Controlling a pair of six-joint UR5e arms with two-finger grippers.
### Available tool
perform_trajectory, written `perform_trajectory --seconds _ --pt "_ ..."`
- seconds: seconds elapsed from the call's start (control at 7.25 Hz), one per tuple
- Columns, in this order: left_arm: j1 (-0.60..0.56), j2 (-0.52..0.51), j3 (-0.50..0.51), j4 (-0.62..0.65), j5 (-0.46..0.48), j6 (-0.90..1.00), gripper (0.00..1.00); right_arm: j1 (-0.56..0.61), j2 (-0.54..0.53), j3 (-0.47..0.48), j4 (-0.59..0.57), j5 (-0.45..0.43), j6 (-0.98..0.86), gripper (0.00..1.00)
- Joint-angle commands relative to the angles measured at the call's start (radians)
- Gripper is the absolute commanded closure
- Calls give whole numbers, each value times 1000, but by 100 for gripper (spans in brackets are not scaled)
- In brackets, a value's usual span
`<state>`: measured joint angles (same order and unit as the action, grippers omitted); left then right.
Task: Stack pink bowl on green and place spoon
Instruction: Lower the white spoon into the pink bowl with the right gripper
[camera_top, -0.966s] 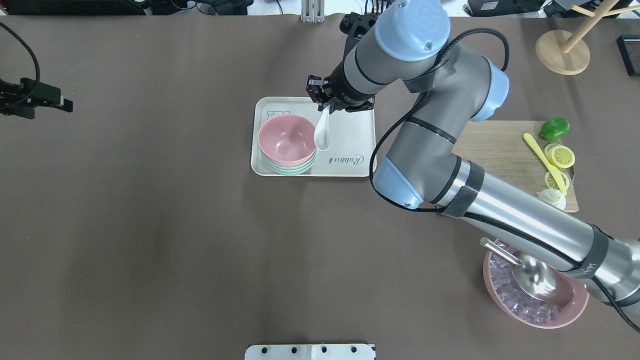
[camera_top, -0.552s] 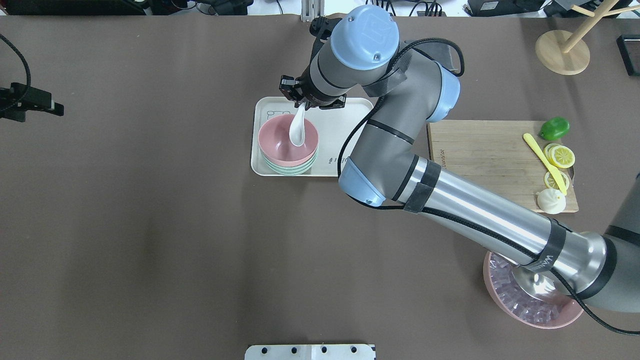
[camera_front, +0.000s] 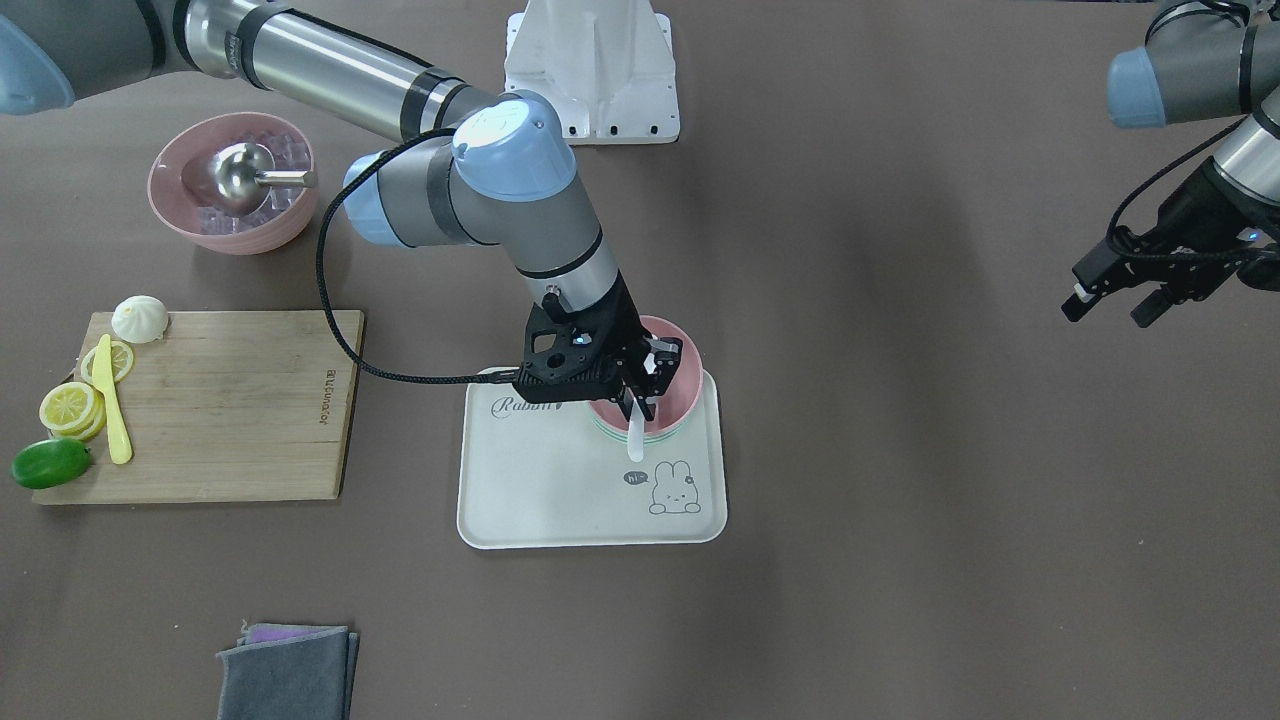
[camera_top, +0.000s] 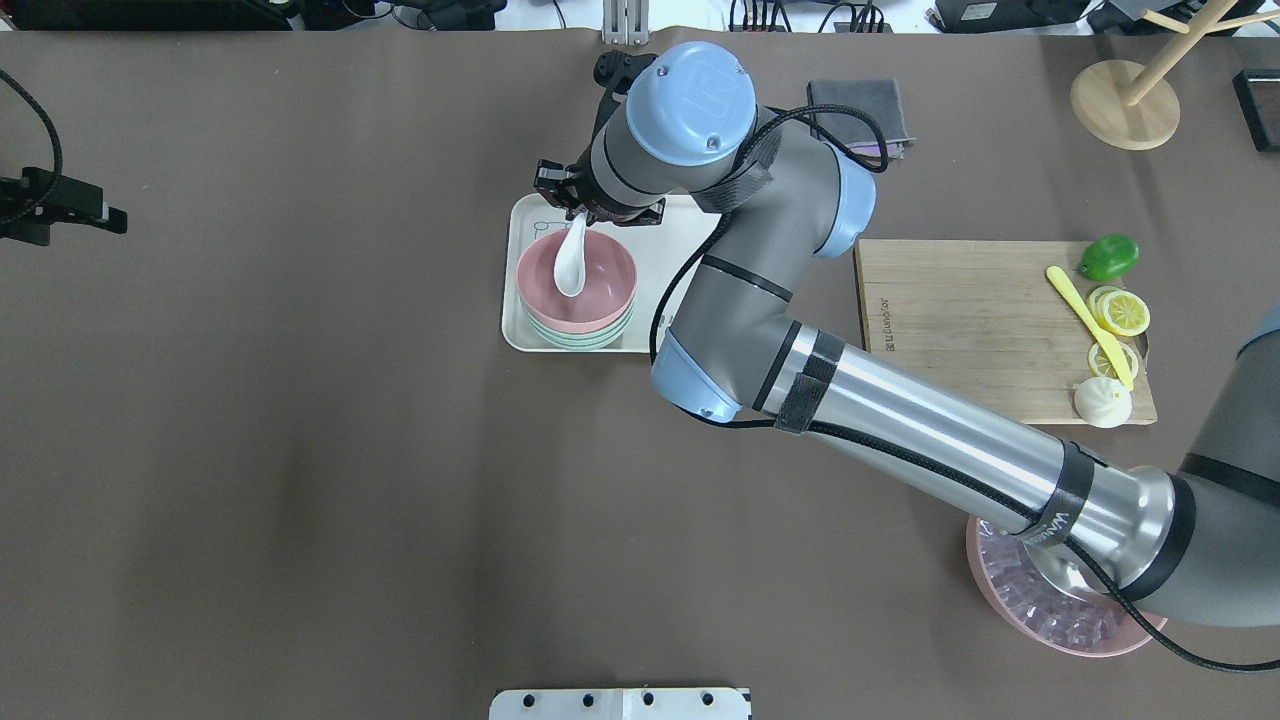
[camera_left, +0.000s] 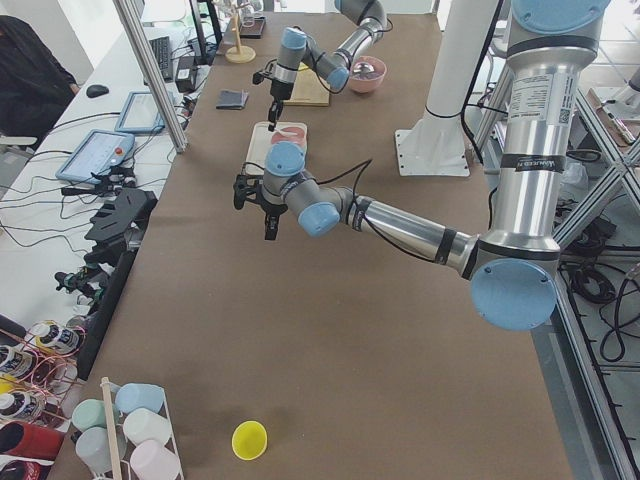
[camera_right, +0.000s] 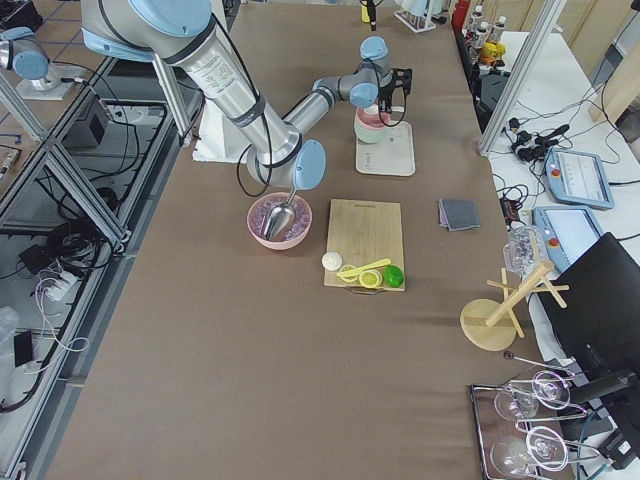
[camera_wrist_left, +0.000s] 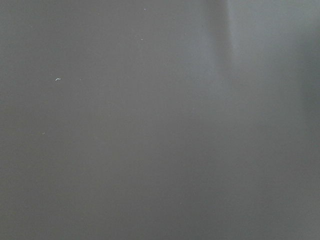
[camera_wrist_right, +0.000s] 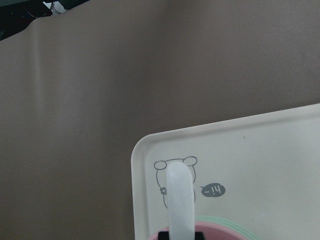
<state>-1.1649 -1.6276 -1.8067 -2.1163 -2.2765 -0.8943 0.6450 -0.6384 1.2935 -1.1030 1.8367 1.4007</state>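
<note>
One white soup spoon (camera_top: 570, 264) pinched in my right gripper (camera_front: 637, 400), scoop inside round pink bowl (camera_top: 606, 290) below. Left gripper (camera_front: 1108, 303) spread, empty.

The tray (camera_front: 590, 520) carries script starting "Rabb", its end hidden, and "hi~" in a speech bubble (camera_front: 635, 478) beside a drawn rabbit (camera_front: 676, 490); the board's (camera_front: 200, 420) stamp is too small to read

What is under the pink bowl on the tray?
Beneath the pink bowl, green bowl rims peek out, all nested on the white tray. Their insides are covered, so how many is unclear.
</note>
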Motion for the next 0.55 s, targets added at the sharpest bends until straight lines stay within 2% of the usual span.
perform_trajectory --seconds 0.0,0.28,0.41 --pt "1 0 4 -1 -1 0 2 -1 0 4 5 1 0 0" --pt "-2 0 -5 -1 -3 0 2 2 0 12 3 6 -2 0" --pt "-6 0 -6 2 11 -2 2 28 -20 56 -30 53 -5 0"
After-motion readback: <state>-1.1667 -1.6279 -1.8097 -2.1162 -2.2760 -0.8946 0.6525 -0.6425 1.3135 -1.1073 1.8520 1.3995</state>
